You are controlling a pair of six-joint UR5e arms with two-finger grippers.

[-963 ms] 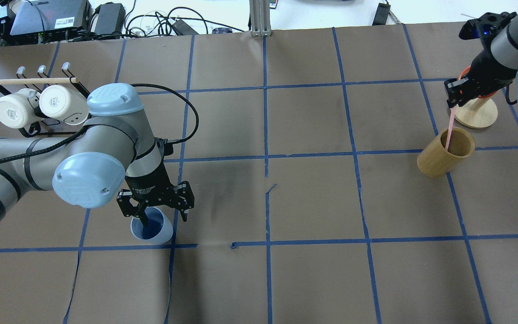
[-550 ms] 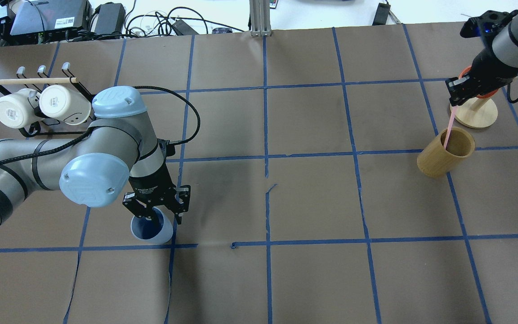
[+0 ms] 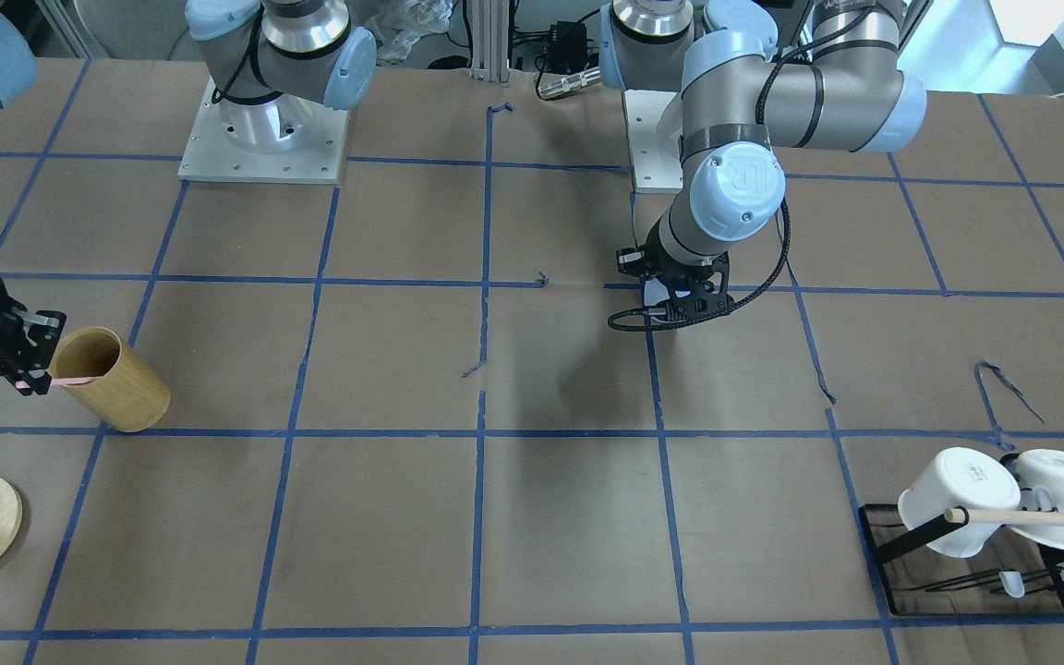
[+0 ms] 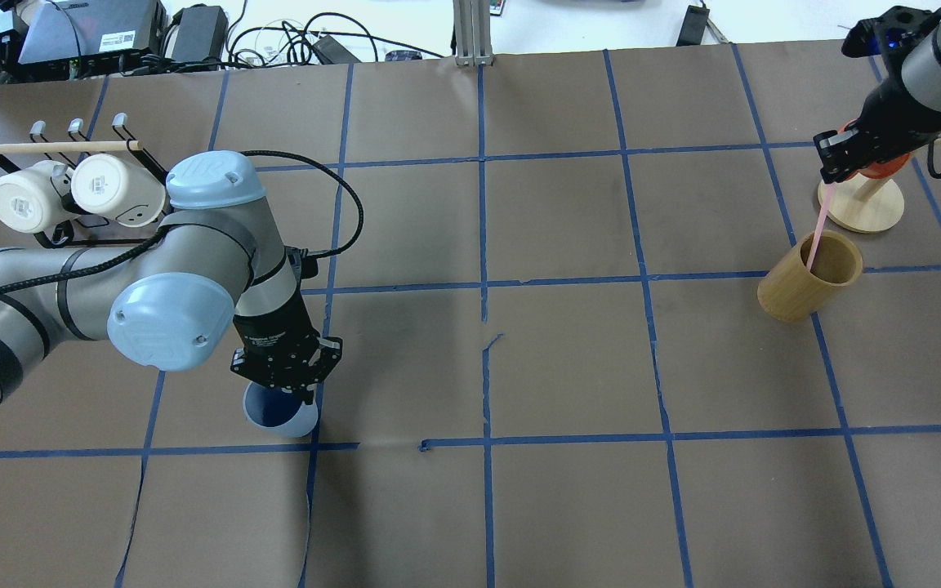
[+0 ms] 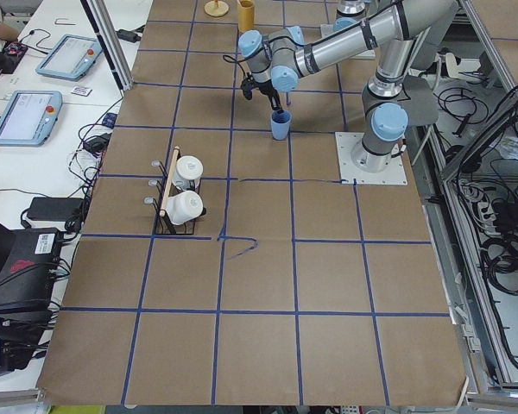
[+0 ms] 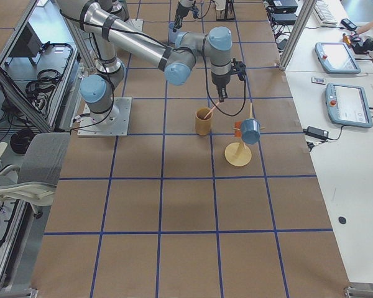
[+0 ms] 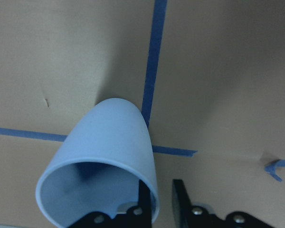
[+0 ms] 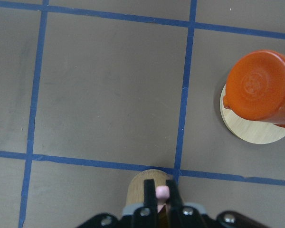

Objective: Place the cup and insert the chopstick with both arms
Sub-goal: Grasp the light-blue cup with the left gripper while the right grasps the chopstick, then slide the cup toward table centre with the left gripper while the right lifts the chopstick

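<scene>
The light blue cup [image 4: 278, 418] stands upright on the table at the near left; it also shows in the left wrist view [image 7: 109, 142] and the front view [image 3: 653, 292]. My left gripper [image 4: 302, 398] is shut on the cup's rim, one finger inside and one outside [image 7: 160, 195]. My right gripper [image 4: 828, 175] is shut on the top of the pink chopstick [image 4: 817, 233], also seen in the right wrist view [image 8: 162, 191]. The chopstick's lower end is inside the tan bamboo cylinder [image 4: 797, 296].
A black rack [image 4: 62, 237] with two white mugs [image 4: 115, 189] and a wooden rod [image 4: 58, 148] stands at the far left. An orange cup on a round wooden stand [image 4: 867, 208] stands just behind the bamboo cylinder [image 3: 126, 388]. Blue tape lines cross the brown table.
My left gripper has closed from open onto the cup's rim. My right gripper has moved slightly up and away, drawing the chopstick higher out of the bamboo cylinder.
</scene>
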